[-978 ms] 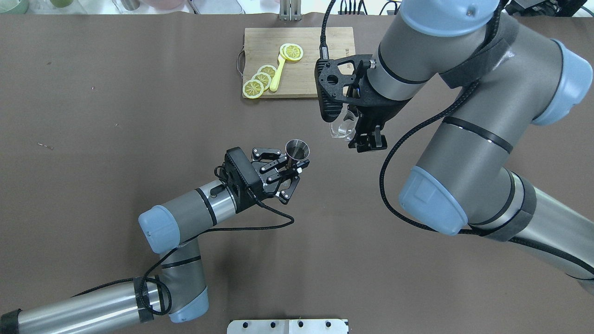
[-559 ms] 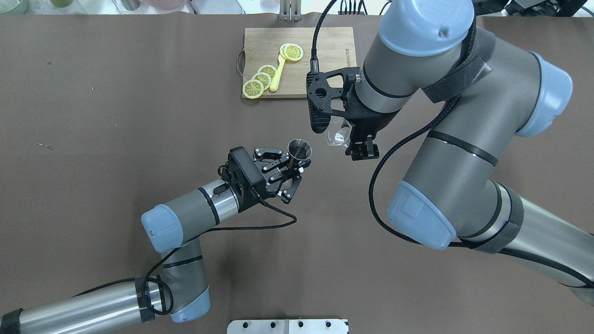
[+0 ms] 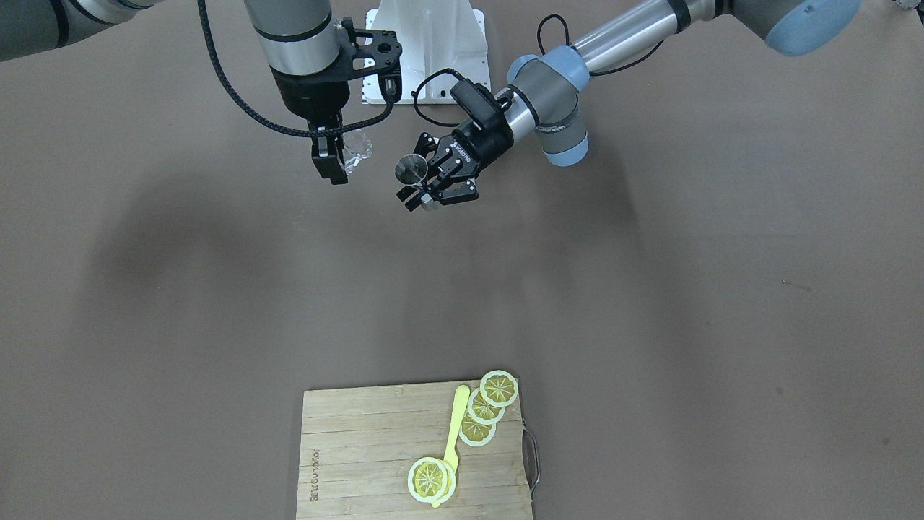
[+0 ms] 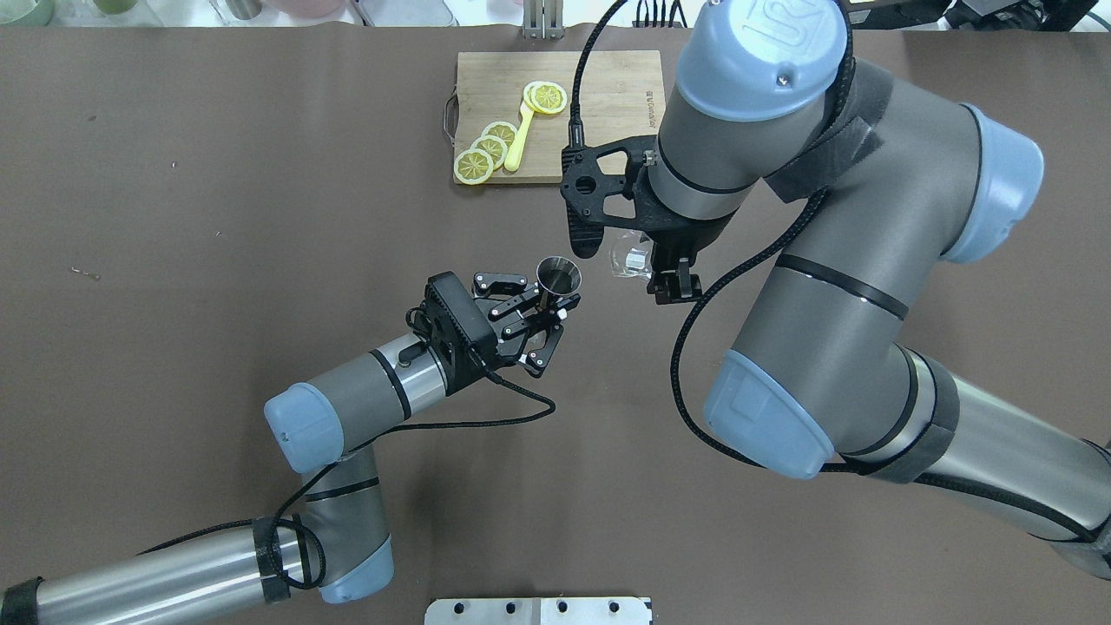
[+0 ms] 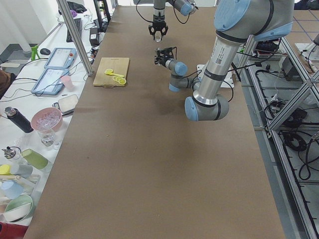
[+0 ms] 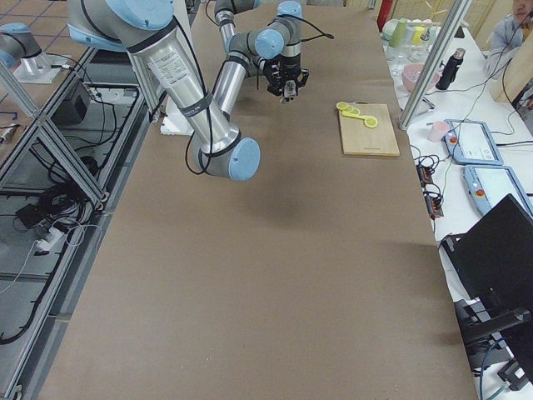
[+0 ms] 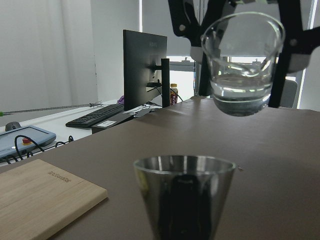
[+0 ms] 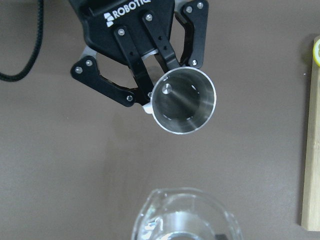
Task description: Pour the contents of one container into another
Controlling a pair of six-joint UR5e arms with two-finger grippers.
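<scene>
Overhead view, left to right: wide bare brown table point(image 4: 174, 260) on the left, only a few specks on it, open to the far edge. One left gripper point(image 4: 548, 314) comes in from the lower left, held low over mid-table, fingers pinched tight on the stem of one metal cup point(image 4: 558, 278). The cup is upright with its mouth up, clear of the table surface. Just right of it and apart from it is one clear glass point(image 4: 627, 259), with a gap showing between the two rims in the right wrist view. The left wrist view shows the glass higher than the metal cup's rim and roughly upright, with clear liquid in its bottom part. One right gripper point(image 3: 341, 160) points down from above, its fingers point(image 7: 290, 50) clamped on either side of the glass. The bulky right arm fills the right half of the view. Bare table lies under both grippers, with nothing near them at table level. One wooden cutting board point(image 4: 608, 87) sits well apart near the far edge, its metal handle on its left end. On the board are lemon slices point(image 4: 474, 166) in four spots; the far one looks doubled, so the count is four or five, cannot tell. One yellow pick point(image 4: 518, 143) lies among them. One metal base plate point(image 4: 538, 610) sits at the near edge.
</scene>
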